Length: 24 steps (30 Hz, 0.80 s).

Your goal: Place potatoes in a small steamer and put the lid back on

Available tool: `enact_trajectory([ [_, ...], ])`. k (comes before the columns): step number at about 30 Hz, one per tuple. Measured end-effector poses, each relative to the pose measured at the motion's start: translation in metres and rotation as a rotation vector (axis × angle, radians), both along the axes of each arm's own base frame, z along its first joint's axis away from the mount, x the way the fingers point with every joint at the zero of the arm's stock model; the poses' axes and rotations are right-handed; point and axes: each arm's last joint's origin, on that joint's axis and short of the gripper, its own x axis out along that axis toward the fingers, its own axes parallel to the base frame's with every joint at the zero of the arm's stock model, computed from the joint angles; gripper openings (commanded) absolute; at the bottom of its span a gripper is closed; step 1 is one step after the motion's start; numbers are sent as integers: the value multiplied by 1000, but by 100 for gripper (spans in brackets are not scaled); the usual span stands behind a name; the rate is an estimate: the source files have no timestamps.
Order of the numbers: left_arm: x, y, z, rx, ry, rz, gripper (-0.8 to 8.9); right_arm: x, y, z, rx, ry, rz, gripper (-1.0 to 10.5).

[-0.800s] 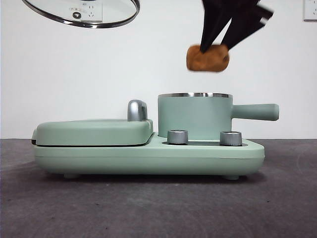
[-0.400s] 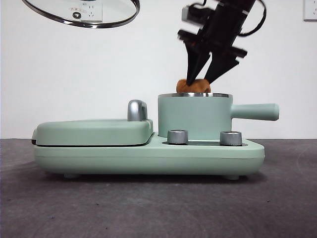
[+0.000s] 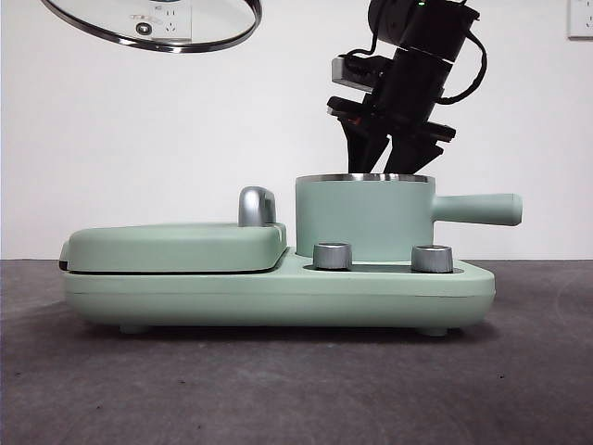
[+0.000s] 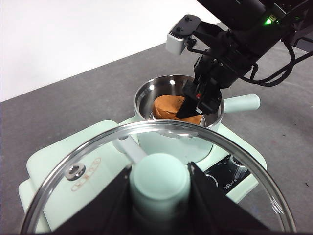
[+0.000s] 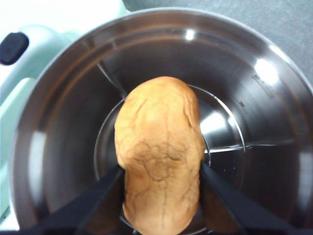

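The mint-green small steamer (image 3: 363, 218) stands on the right half of the cooker base. My right gripper (image 3: 383, 165) reaches down into its steel rim from above. In the right wrist view the orange-brown potato (image 5: 159, 147) hangs inside the steel pot, and the right gripper (image 5: 160, 170) is shut on its sides. The left wrist view shows the potato (image 4: 168, 105) in the pot beneath that gripper. The front view hides the potato behind the pot wall. High at the left, the glass lid (image 3: 153, 23) hangs tilted, with my left gripper (image 4: 159, 171) shut on its green knob.
The flat green griddle section (image 3: 176, 246) with its chrome handle (image 3: 257, 206) fills the base's left half. Two steel dials (image 3: 333, 256) (image 3: 432, 259) face front. The steamer's side handle (image 3: 477, 209) sticks out to the right. Dark table (image 3: 278, 389) lies in front.
The right gripper has come down with the potato from above the pot into it; the potato has dropped below the rim. The lid has stayed where it was.
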Motion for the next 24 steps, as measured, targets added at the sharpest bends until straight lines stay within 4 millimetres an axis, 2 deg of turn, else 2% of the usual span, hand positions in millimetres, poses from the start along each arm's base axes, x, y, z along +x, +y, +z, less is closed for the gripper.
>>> enact_trajectory([
  [4,0,0,0,0,0,0,11,1,0,2,1,-6,4,331],
  [7,0,0,0,0,0,0,11,-5,-1,26,22,-56,6,331],
  [11,0,0,0,0,0,0,11,-50,-17,88,69,-153,10,329],
  [13,0,0,0,0,0,0,11,-75,-24,106,95,-227,15,328],
  [15,0,0,0,0,0,0,11,-101,-31,108,107,-266,17,324],
  [18,0,0,0,0,0,0,11,-140,-45,96,173,-328,3,323],
  [24,0,0,0,-7,6,3,11,-192,-67,68,258,-396,-58,316],
])
